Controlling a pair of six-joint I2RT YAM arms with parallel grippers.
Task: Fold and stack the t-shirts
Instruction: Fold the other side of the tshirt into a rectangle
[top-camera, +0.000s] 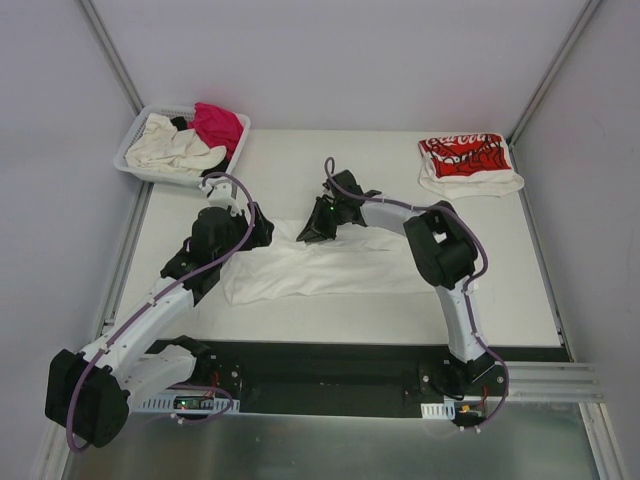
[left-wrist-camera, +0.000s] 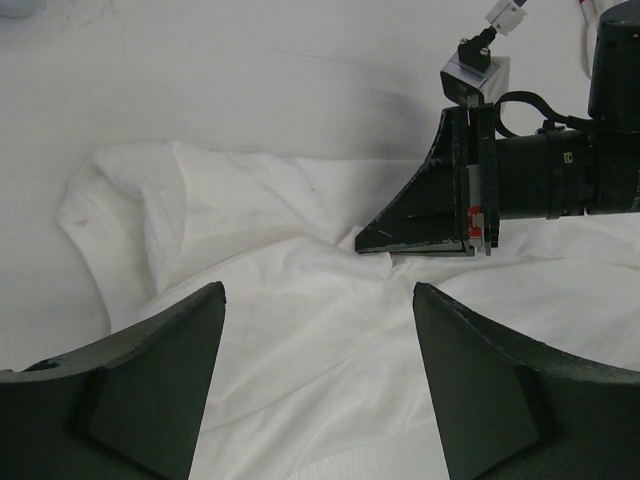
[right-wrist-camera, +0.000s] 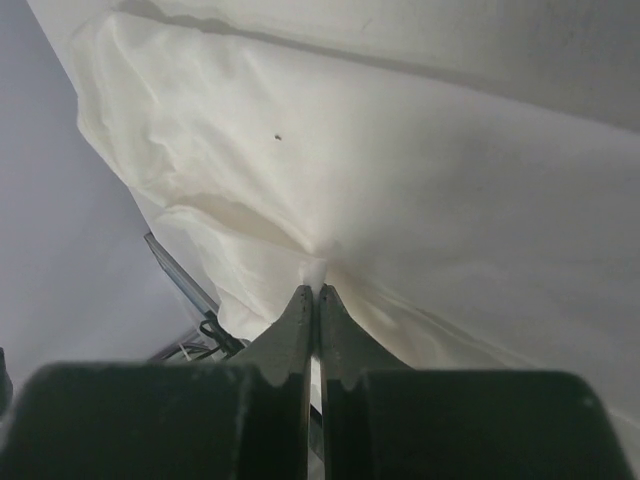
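While the right pincer (right-wrist-camera: 318, 292) is clamped tight on a pinch of the large white t-shirt (top-camera: 330, 270) near its upper edge, the left pincer (left-wrist-camera: 318, 300) hangs spread wide over the cloth's left part. The shirt lies as a long strip across the middle of the table (top-camera: 330, 165). Open table surface runs above it, up to the folded printed shirt (top-camera: 468, 162) at upper right and the basket (top-camera: 125, 150) at upper left.

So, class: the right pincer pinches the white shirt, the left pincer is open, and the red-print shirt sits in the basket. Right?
No. The top view shows the red-print shirt on the table at the far right, not in the basket. The rest stands.
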